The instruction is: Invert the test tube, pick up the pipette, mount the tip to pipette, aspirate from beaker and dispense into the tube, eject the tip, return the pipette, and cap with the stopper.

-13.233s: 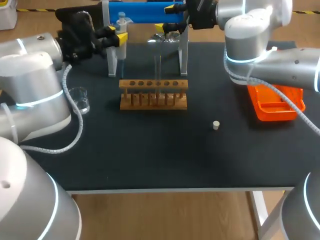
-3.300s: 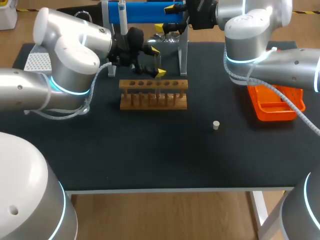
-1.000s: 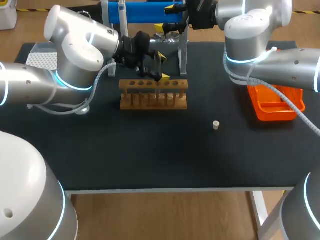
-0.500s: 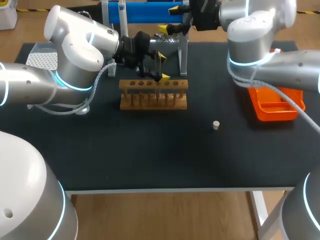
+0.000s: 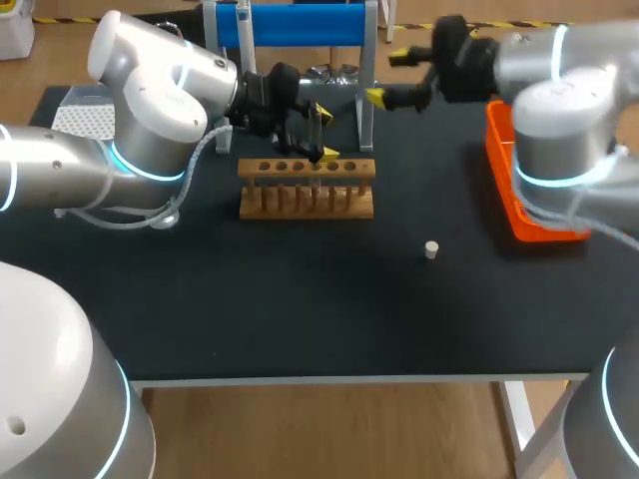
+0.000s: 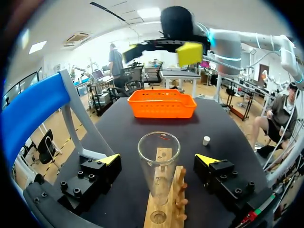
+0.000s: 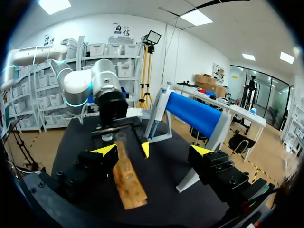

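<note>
Step in hand: the start of capping the tube, as judged from the layout. The wooden tube rack serves as landmark. The test tube stands upright in the rack, open mouth up. The left claw brackets it with fingers spread wide; neither yellow tip touches the glass, so it grips nothing. The right claw hovers behind the rack and to its right, fingers apart and empty. The pipette hangs on the blue-barred stand directly behind the rack. The stopper lies on the tabletop in front of the rack, to its right; the orange bin sits farther right. The beaker is not visible.

Next move, by judgement: keep the left claw at the rack and bring the right claw down toward the stopper on the tabletop.
</note>
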### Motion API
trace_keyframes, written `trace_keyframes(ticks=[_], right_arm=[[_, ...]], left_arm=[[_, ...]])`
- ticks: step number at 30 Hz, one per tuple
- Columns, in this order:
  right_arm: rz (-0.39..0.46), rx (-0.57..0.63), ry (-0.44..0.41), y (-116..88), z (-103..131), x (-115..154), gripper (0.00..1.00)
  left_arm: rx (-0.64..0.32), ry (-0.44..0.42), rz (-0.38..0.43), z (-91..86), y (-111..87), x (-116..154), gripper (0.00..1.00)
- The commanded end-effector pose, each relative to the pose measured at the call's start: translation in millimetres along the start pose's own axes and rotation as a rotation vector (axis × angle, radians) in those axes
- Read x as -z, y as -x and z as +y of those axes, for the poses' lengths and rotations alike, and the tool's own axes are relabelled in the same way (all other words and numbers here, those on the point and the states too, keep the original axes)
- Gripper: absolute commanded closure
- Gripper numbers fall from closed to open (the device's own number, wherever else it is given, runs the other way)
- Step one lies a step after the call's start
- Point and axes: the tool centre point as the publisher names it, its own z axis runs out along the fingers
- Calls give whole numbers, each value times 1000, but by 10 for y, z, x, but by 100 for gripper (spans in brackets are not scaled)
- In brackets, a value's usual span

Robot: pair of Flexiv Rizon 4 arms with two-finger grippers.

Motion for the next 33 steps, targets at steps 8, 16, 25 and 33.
trace_keyframes(ticks=[8,16,25,33], right_arm=[[-49,-50,10,-572,-697,1149,0],[-70,-70,-29,-832,-1208,1273,0],[-87,-97,-53,-1030,-1642,1199,0],[-118,-100,-86,-1166,-1896,1019,0]], left_arm=[[-1,-1,3,5,8,2,0],[-1,-1,3,5,8,2,0],[-1,-1,3,5,8,2,0],[-1,-1,3,5,8,2,0]])
